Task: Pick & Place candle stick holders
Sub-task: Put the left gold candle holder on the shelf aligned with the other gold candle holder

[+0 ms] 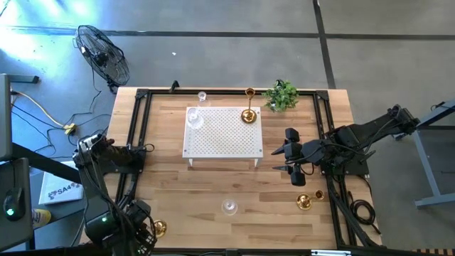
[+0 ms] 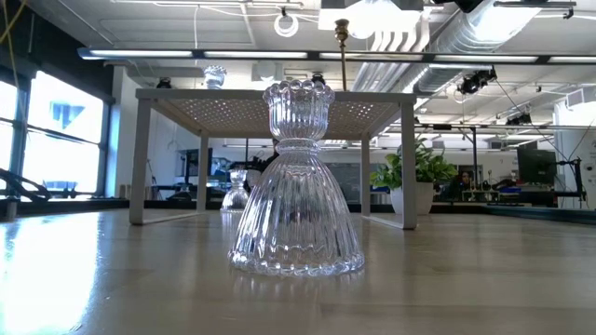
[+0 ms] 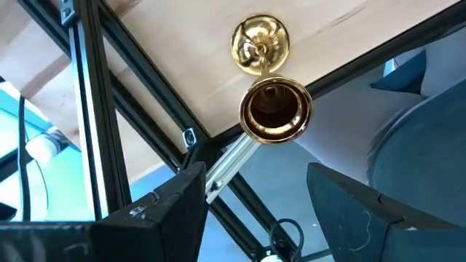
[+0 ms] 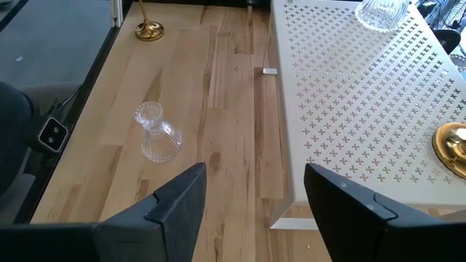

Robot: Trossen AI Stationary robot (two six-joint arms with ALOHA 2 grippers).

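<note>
A clear glass holder (image 1: 229, 207) stands on its round base on the table near the front edge; it fills the low view (image 2: 298, 181). A gold holder (image 1: 159, 227) stands at the near left corner and another gold holder (image 1: 304, 201) at the near right. On the white perforated platform (image 1: 222, 142) stand a glass holder (image 1: 194, 117) and a tall gold holder (image 1: 248, 114). A third glass holder (image 1: 202, 96) stands behind the platform. My left gripper (image 3: 255, 211) is open and empty, just short of the near-left gold holder (image 3: 266, 87). My right gripper (image 1: 288, 151) is open and empty, right of the platform.
A small green plant (image 1: 281, 94) stands at the far right of the table. A black frame rail (image 1: 135, 142) runs along the table's edges. The platform's legs (image 2: 140, 158) stand on the table's middle. Bare wood lies between the platform and the near glass holder (image 4: 156, 131).
</note>
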